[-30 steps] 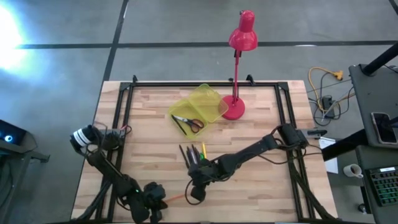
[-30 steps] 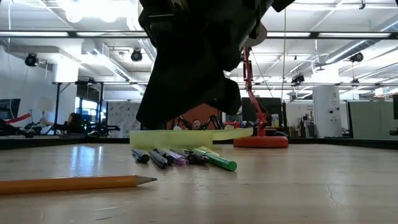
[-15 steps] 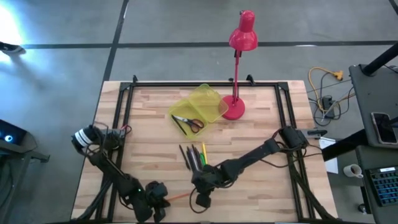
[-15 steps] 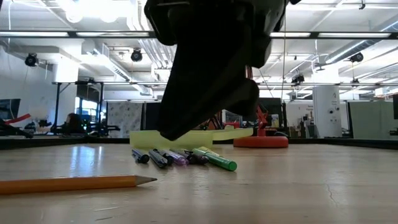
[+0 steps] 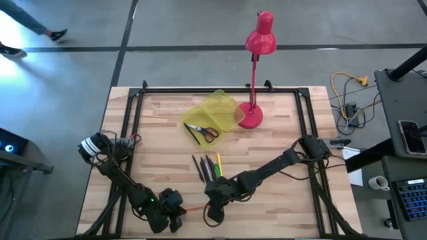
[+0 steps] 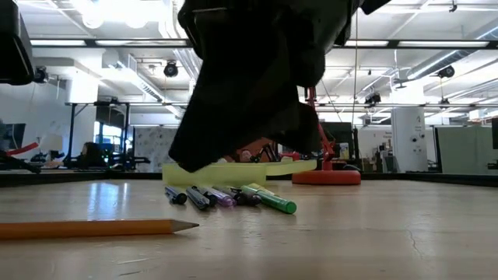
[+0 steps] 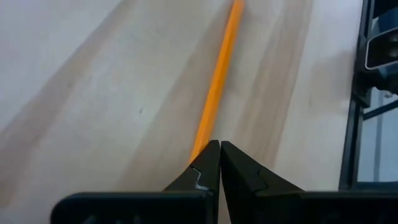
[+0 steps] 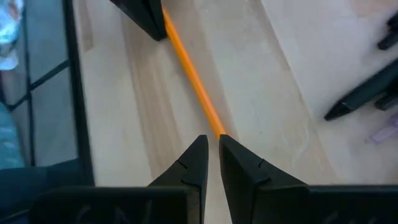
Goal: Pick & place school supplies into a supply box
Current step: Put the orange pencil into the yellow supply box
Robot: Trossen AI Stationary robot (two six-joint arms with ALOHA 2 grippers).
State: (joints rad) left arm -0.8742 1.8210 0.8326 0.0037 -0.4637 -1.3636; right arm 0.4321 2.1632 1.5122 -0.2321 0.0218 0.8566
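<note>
At the table's near edge: both grippers stood low over one orange pencil (image 5: pixel 193 211), one at each end of it.

Left gripper (image 7: pixel 219 163): fingers pressed fully together, tips just over one end of the orange pencil; nothing was held between them. Whether the tips touched the pencil could not be told.

Right gripper (image 8: pixel 212 149): fingers nearly closed, a thin gap left between the tips. The pencil's other end lay right at that gap; whether it was pinched or only met could not be told.

Orange pencil: lay flat on the wooden table (image 5: pixel 280 127), between the two grippers, well apart from the box; in the low view it lay nearest the camera, point facing right.

Loose pens and pencils (image 5: pixel 209 167): a small cluster of dark, green and yellow ones lay side by side on the table, between the box and the right gripper.

Supply box (image 5: pixel 215 115): translucent yellow-green, lid open, sat toward the far side of the table, just beside the lamp's base.

Scissors (image 5: pixel 202 131): red-handled, lay inside the open box.

Red desk lamp (image 5: pixel 255 63): stood at the table's far edge, head reaching beyond it.

Room behind: seated people were faintly seen far off, in the low view.
</note>
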